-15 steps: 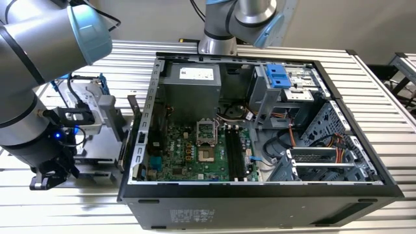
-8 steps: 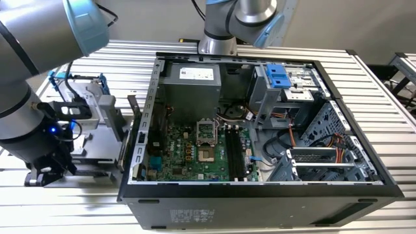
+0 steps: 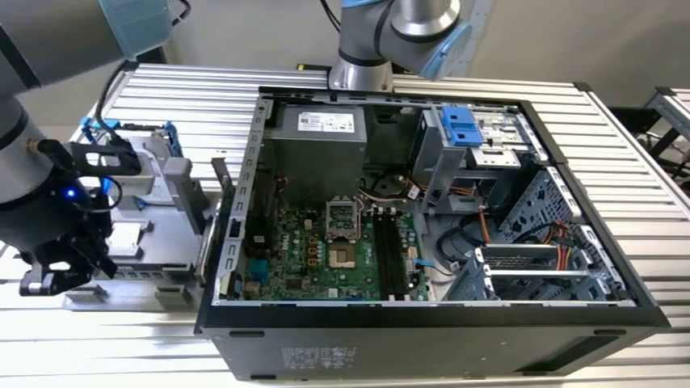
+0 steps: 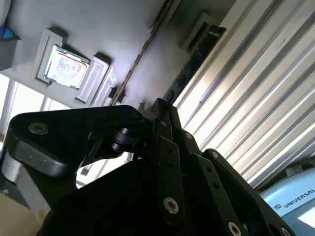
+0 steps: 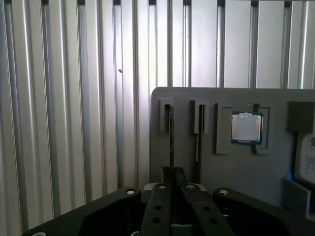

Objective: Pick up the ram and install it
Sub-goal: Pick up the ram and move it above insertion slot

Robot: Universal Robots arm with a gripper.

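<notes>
A robotics lab bench set up for computer assembly: a grey industrial robot arm [image 3: 32, 145] stands over a ribbed aluminium table [image 3: 603, 145], on which an opened desktop case [image 3: 431, 339] lies with its motherboard [image 3: 313, 250] bare. At nine o'clock from the case in the exterior view sits a grey slotted fixture [image 5: 246, 172], holding a processor chip [image 5: 246, 127] and the ram [image 5: 171, 132] in cut pockets; a second arm's base [image 3: 361, 73] rises at twelve o'clock

Ribbed aluminium table [image 3: 609, 141] under an open computer case [image 3: 431, 347] and a grey parts tray [image 3: 160, 271].
</notes>
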